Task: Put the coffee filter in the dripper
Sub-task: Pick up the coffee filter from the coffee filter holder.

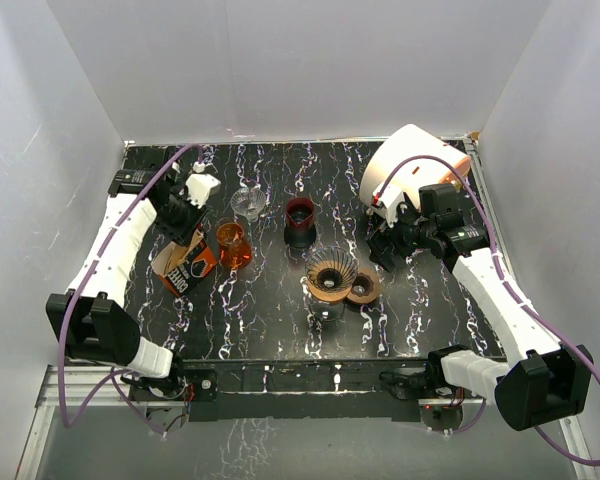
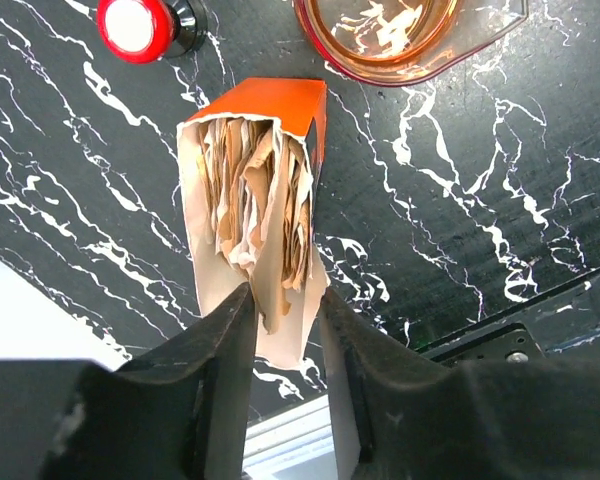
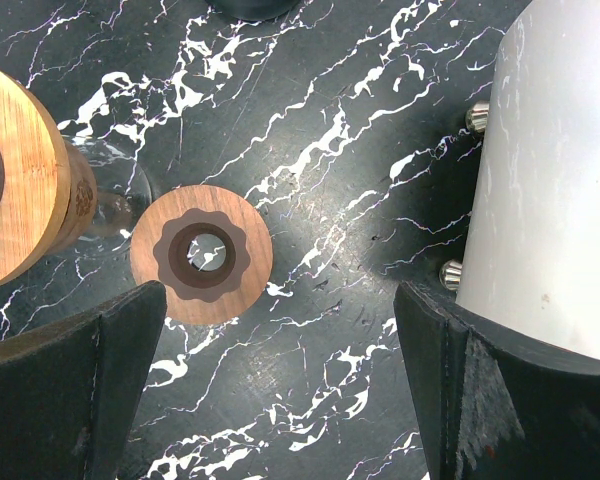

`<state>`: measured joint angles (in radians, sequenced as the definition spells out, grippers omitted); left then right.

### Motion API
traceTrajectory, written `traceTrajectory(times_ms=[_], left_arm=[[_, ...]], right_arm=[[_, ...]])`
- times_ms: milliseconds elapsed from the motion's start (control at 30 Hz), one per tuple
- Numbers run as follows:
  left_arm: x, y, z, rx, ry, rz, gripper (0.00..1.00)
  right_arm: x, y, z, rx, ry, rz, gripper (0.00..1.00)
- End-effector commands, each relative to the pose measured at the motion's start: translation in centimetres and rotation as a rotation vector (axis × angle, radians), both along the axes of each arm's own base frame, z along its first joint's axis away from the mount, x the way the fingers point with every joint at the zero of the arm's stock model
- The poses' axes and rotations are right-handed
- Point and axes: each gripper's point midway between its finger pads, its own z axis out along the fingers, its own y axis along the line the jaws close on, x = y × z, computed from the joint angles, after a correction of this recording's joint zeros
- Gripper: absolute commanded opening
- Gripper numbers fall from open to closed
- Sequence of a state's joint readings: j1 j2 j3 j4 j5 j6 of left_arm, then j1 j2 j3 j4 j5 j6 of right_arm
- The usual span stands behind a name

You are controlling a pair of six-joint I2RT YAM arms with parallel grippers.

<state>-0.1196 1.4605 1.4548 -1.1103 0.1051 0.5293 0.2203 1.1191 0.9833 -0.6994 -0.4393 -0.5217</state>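
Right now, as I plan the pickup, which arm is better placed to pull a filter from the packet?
Left. The left gripper straddles the open packet of filters; the right gripper hangs open far off, beside the wooden ring.

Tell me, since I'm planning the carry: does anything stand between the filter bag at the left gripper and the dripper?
Partly. The orange cup stands just right of the filter bag, near the straight line to the dripper; a low carry might clip it. Nothing separates the left gripper from the bag.
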Motion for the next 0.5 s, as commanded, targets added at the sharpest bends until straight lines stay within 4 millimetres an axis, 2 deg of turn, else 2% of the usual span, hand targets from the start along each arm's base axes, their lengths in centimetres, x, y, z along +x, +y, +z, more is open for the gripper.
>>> traceTrajectory(times_ms=[0,200,467], left_arm=[[0.0,-0.2,0.1,-0.024,-0.003,0.004,0.25],[0.5,-0.2,0.9,-0.017,-0.006,0.006,0.00],[0.3,-0.1,5.2,-0.014,-0.074,-0.043,0.00]], right_arm=[[0.6,-0.2,1.0,0.003,-0.056,-0.005,0.98],[0.7,-0.2,1.4,0.001,-0.065,-0.006,0.98],[1.5,0.2,3.1,0.015,-0.089,0.005,0.98]])
